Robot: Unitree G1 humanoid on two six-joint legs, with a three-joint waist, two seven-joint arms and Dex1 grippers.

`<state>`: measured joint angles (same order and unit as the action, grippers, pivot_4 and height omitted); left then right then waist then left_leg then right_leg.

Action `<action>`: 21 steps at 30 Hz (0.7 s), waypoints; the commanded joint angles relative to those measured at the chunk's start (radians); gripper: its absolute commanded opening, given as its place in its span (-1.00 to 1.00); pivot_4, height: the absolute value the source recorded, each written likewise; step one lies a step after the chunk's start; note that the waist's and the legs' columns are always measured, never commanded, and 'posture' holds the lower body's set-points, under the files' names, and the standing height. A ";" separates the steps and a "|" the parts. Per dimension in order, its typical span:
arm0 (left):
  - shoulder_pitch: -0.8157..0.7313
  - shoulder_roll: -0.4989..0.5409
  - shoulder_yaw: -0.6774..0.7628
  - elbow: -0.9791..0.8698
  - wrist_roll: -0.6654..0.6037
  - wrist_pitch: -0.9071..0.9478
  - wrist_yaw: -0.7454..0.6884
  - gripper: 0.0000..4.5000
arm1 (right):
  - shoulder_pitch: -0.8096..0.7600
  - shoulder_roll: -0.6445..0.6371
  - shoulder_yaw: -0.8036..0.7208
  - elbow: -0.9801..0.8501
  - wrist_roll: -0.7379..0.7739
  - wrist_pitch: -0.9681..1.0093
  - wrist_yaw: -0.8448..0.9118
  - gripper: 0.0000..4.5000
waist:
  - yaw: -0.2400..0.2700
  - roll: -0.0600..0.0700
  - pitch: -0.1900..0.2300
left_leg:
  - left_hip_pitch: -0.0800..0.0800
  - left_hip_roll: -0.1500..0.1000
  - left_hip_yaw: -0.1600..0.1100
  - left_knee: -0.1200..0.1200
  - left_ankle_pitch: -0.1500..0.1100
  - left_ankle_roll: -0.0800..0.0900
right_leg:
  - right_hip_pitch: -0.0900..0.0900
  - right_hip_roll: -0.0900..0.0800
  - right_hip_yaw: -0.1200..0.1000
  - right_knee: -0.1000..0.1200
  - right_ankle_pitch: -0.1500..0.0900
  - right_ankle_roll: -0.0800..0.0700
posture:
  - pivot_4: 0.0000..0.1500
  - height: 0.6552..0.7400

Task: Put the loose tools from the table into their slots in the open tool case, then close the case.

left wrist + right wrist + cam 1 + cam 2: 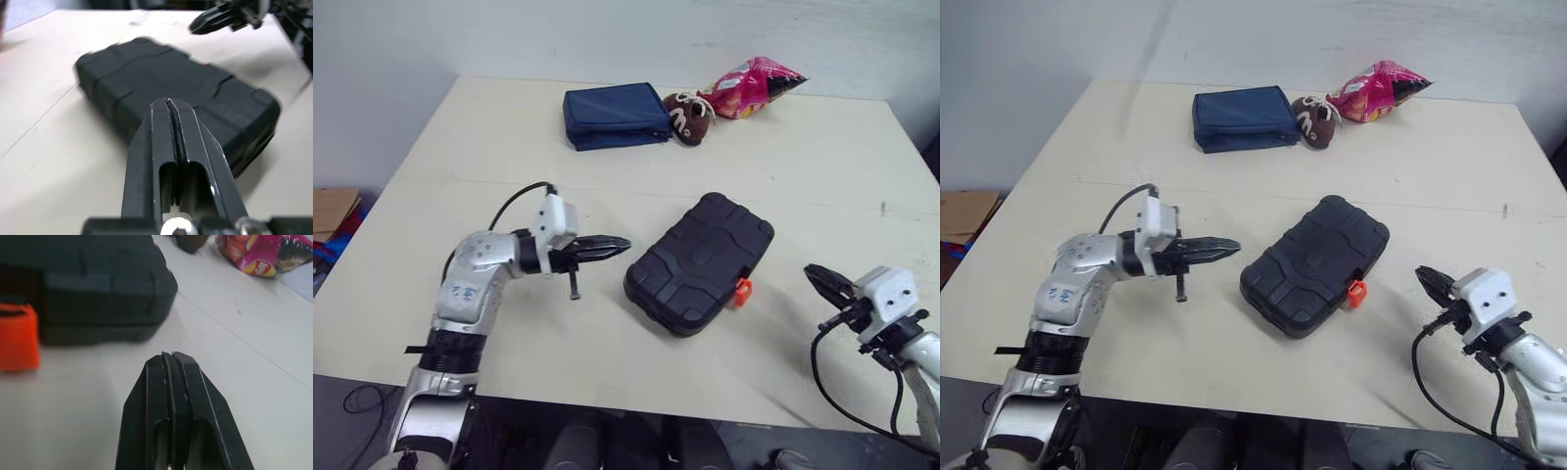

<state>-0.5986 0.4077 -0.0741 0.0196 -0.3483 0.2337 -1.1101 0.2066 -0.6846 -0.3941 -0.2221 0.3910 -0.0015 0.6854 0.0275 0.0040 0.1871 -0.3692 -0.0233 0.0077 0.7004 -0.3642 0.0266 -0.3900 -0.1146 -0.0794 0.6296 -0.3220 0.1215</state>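
As it lies closed on the desk (460, 147), the one tool case (700, 262) sits between two grippers, touching neither. The left gripper (625, 243) and right gripper (810, 273) are clenched, empty.

Tool case (700, 262) black; latch (742, 290) orange. Pouch (615, 116) navy. Snack bag (754, 86) pink. Shoe (689, 116) brown, white laces. My fingers (146, 161) black.

This looks like a bare robot test room or lab rather than a home. A plain pale worktop (460, 157) stands against a blank white wall (607, 39), with cardboard (333, 211) lying beyond its edge at 9 o'clock. The things laid out are an unrelated mix: a black tool case (700, 262) near the centre and, at 12 o'clock, a navy pouch (615, 116), a small brown shoe (689, 116) and a pink snack bag (752, 86).
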 commanded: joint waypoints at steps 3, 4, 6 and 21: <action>-0.131 -0.128 -0.170 0.127 0.094 -0.147 -0.045 -1.00 | 0.053 0.013 0.019 -0.253 0.113 0.145 -0.011 -0.99 | 0.005 0.000 0.000 | 0.000 -0.001 0.001 0.001 0.000 0.000 | 0.000 0.000 0.000 0.000 0.001 0.001 | 1.00 1.00; -0.150 -0.148 -0.183 0.163 0.105 -0.167 -0.044 -1.00 | 0.049 0.015 0.031 -0.261 0.113 0.162 -0.013 -0.99 | 0.000 0.000 0.000 | 0.001 -0.001 0.002 0.001 0.000 0.001 | 0.000 0.001 0.001 0.000 0.001 0.001 | 1.00 1.00; -0.185 -0.188 -0.196 0.228 0.120 -0.201 -0.032 -1.00 | 0.040 0.016 0.049 -0.265 0.095 0.177 -0.013 -0.99 | -0.005 0.000 0.000 | 0.001 -0.001 0.003 0.000 0.000 0.001 | 0.000 0.001 0.001 0.000 0.001 0.001 | 1.00 1.00; -0.281 -0.309 -0.271 0.558 0.333 -0.306 0.151 -1.00 | -0.095 0.047 0.215 -0.208 -0.027 0.204 -0.023 -0.99 | 0.001 0.000 -0.002 | 0.001 -0.002 0.002 0.000 0.000 0.002 | 0.000 0.000 0.001 -0.001 0.001 0.001 | 1.00 1.00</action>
<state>-0.8941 0.0988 -0.3314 0.5470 -0.0523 -0.0773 -0.9726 0.1090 -0.6320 -0.1731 -0.4244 0.3742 0.2008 0.6635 0.0289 0.0041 0.1846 -0.3677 -0.0249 0.0098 0.7003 -0.3638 0.0285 -0.3895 -0.1144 -0.0783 0.6291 -0.3212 0.1228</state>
